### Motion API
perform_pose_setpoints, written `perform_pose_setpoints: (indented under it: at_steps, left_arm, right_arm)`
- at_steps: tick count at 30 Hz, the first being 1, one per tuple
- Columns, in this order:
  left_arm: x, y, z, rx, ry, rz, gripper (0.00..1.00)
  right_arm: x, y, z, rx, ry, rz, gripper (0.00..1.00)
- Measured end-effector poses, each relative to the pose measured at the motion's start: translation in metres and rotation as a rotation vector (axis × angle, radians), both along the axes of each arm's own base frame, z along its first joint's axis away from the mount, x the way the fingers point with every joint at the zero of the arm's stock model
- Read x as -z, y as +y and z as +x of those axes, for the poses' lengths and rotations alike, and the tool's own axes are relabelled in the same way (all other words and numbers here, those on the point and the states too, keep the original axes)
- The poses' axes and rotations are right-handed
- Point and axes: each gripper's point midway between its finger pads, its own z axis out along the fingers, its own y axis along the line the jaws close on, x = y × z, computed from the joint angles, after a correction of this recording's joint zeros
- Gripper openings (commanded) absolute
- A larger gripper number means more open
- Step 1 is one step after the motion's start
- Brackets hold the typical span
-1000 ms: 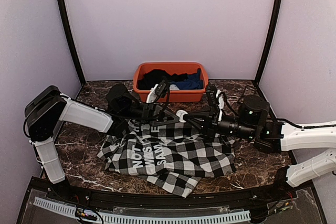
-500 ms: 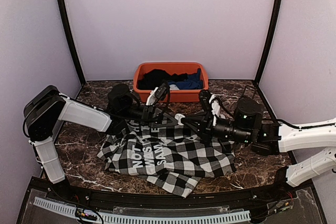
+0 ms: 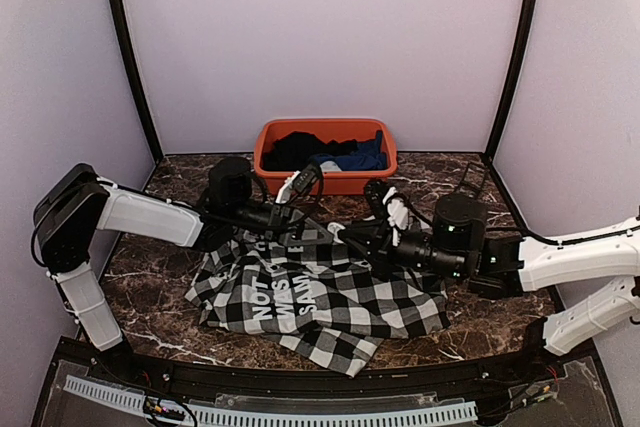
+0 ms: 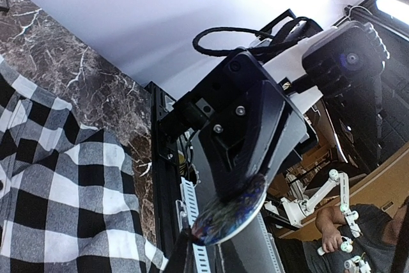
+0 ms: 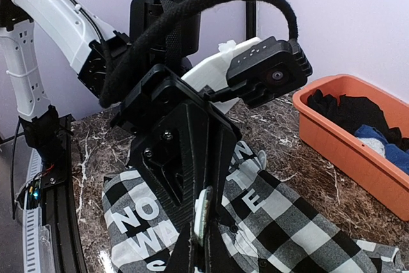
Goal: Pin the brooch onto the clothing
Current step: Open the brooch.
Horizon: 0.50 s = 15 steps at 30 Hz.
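The clothing, a black-and-white check shirt with white block letters, lies spread on the marble table. My right gripper is shut on the brooch, a thin round disc seen edge-on here. In the left wrist view the brooch shows a shiny multicoloured face at the tip of the right gripper. My left gripper is slightly open, its tip against the brooch's lower edge. From above, both grippers meet over the shirt's far edge, left gripper facing right gripper.
An orange bin holding black and blue garments stands at the back of the table, just behind the grippers. Purple walls close in the sides and back. A slotted rail runs along the near edge.
My right arm has slid left across the shirt's far edge with the brooch, closing up on the left gripper. The left gripper has hardly moved.
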Motion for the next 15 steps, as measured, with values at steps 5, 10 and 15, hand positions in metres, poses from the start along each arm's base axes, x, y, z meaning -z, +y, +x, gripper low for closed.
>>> perform_pose_setpoints:
  at_steps: [5, 10, 15]
  left_arm:
    - [0.013, 0.003, 0.003, -0.023, 0.027, 0.059, 0.01]
    - [0.021, 0.004, 0.004, -0.032, 0.058, 0.095, 0.01]
    - [0.026, 0.006, 0.005, -0.039, 0.077, 0.114, 0.07]
  right_arm:
    - [0.012, 0.005, 0.003, 0.013, 0.004, -0.035, 0.00]
    - [0.020, 0.007, 0.005, 0.017, 0.012, -0.053, 0.00]
    - [0.025, 0.008, 0.006, 0.018, 0.020, -0.061, 0.00]
